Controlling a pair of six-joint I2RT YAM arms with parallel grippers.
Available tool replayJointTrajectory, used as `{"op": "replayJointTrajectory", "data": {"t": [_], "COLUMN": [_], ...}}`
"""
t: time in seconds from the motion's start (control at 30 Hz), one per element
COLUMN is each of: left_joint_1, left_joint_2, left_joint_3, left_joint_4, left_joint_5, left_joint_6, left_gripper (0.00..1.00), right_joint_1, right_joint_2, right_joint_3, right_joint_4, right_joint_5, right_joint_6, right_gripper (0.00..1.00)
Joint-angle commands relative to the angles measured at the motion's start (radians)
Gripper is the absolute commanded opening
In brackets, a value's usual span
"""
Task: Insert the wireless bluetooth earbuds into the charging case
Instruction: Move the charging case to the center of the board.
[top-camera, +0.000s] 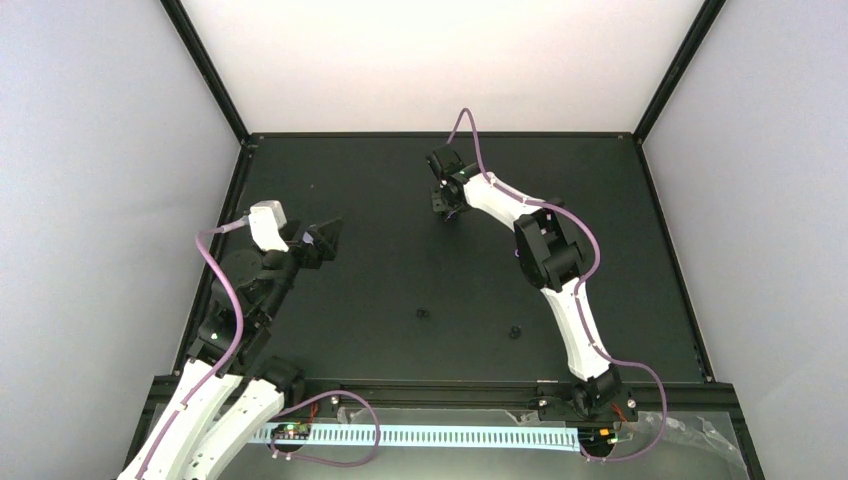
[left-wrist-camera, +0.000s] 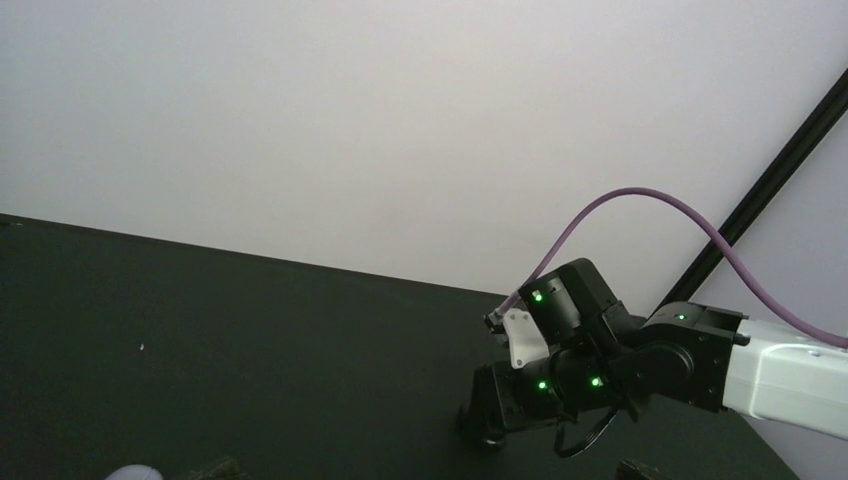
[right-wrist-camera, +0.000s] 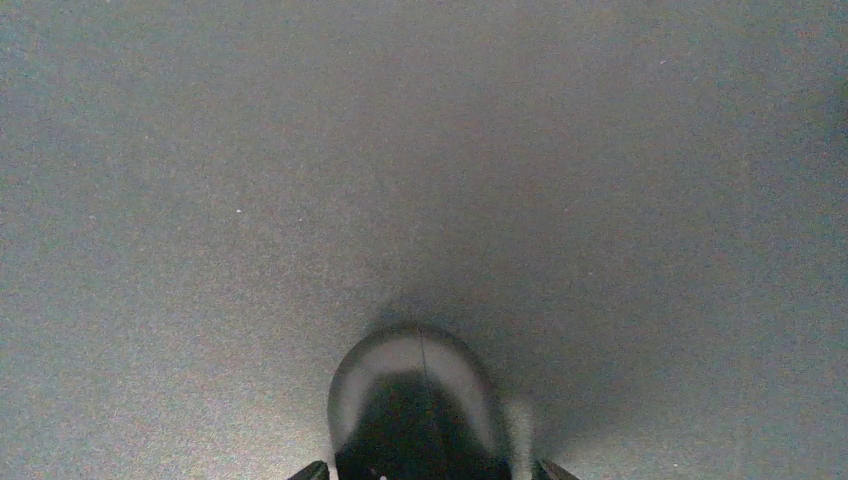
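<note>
The left gripper (top-camera: 330, 238) hangs above the left side of the black bench (top-camera: 380, 270), released, its fingers spread wide with nothing between them. Towards the middle of the bench, nearer the front edge, lie two tiny black bits (top-camera: 422, 313) (top-camera: 515, 330), well apart from each other and from both arms. Further right, the right arm reaches to the far centre of the bench, with the right gripper (top-camera: 446, 208) pointing down close to the surface. Its wrist camera shows the charging case (right-wrist-camera: 415, 375), a rounded dark grey shape, lying on the bench between the fingertips (right-wrist-camera: 312, 470). I cannot tell whether they are clamping it.
</note>
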Motion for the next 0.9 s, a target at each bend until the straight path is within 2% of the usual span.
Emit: {"op": "replayJointTrajectory", "data": {"t": [0.0, 0.2, 0.43, 0.57, 0.87], "left_joint_1": [-0.004, -0.004, -0.004, -0.005, -0.004], "left_joint_2": [-0.007, -0.004, -0.006, -0.006, -0.002], "left_joint_3": [0.008, 0.006, 0.006, 0.006, -0.002], "left_joint_4": [0.013, 0.016, 0.016, 0.016, 0.025], "left_joint_5": [0.001, 0.004, 0.005, 0.005, 0.022], "left_joint_6": [0.015, 0.014, 0.013, 0.012, 0.001], "left_gripper": [0.99, 0.99, 0.99, 0.99, 0.99], "right_joint_1": [0.012, 0.018, 0.023, 0.030, 0.099], "right_joint_2": [0.030, 0.028, 0.012, -0.033, -0.370], "right_joint_3": [0.020, 0.015, -0.018, -0.086, -0.499], "right_joint_4": [-0.018, -0.019, -0.011, 0.021, 0.170], "right_joint_5": [-0.034, -0.046, -0.042, -0.005, 0.045], "right_joint_6": [-0.027, -0.039, -0.041, -0.038, 0.000], "right_gripper": [0.51, 0.49, 0.35, 0.34, 0.31]}}
